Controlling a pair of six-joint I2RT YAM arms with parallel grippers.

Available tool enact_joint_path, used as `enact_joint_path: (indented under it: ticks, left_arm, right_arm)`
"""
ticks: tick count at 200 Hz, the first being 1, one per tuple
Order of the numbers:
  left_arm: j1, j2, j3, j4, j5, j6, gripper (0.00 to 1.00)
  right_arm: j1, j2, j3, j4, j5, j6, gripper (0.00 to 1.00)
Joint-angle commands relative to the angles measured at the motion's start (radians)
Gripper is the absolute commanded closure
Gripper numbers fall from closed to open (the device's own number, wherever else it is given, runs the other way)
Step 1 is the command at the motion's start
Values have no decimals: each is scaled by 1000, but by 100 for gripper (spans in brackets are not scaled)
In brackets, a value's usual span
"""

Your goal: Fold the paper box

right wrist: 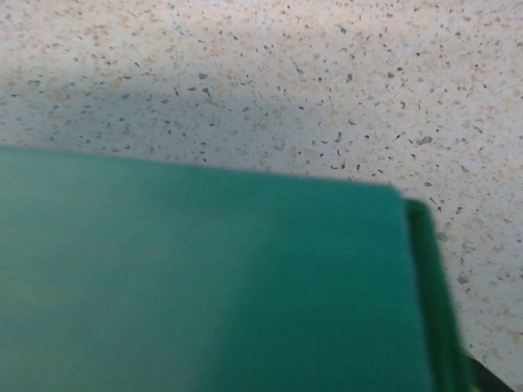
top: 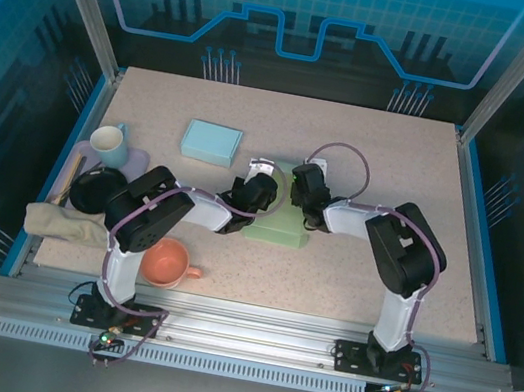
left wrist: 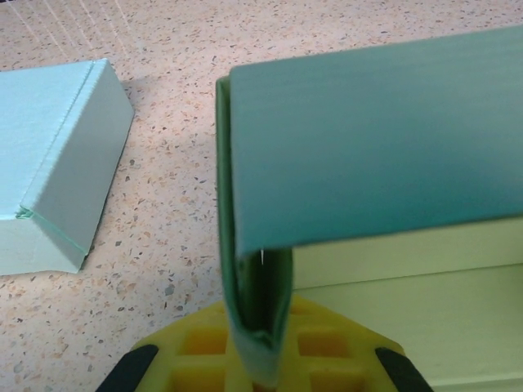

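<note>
At the middle of the bench (top: 397, 179) the paper box (top: 277, 224) is lying between my two arms, its long side running front to back. My left end effector (left wrist: 260, 371) is pinching its doubled-over wall flap (left wrist: 255, 310) at the left side. My right end effector (top: 304, 198) is hanging close by the opposite side, and it is partly open

Can't see much of the box (top: 281, 232) from up top, mostly buried under the left gripper (top: 264, 196) and right gripper (top: 294, 200). Chopped off by the right edge in the left wrist view, same deal for the blue box (left wrist: 49, 163) on the left. Fingers mostly hidden on the right wrist cam, so no telling open or closed there.
</note>
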Motion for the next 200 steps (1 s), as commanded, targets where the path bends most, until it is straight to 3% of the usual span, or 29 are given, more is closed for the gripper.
enact_joint_path:
  ticks: [1, 38, 70, 126, 144, 174, 200]
  left_arm:
    - [4, 19, -12, -51, -16, 34, 100]
    - [3, 19, -12, -53, -20, 32, 100]
    - [3, 22, -6, -59, -23, 29, 100]
    - [4, 26, 4, -72, -23, 28, 100]
    - [3, 29, 7, -76, -23, 28, 100]
    - [3, 30, 11, -80, -23, 29, 100]
    - [3, 32, 12, -83, -23, 29, 100]
  right_arm:
    - [-8, 23, 20, 16, 12, 23, 69]
    - [-15, 9, 13, -87, 181, 97, 78]
    - [1, -4, 35, -223, 403, 170, 78]
    - [15, -11, 46, -283, 462, 230, 74]
    - [17, -24, 38, -250, 410, 204, 73]
    - [14, -64, -66, 45, 85, 62, 66]
    - [25, -71, -91, 140, -25, 7, 61]
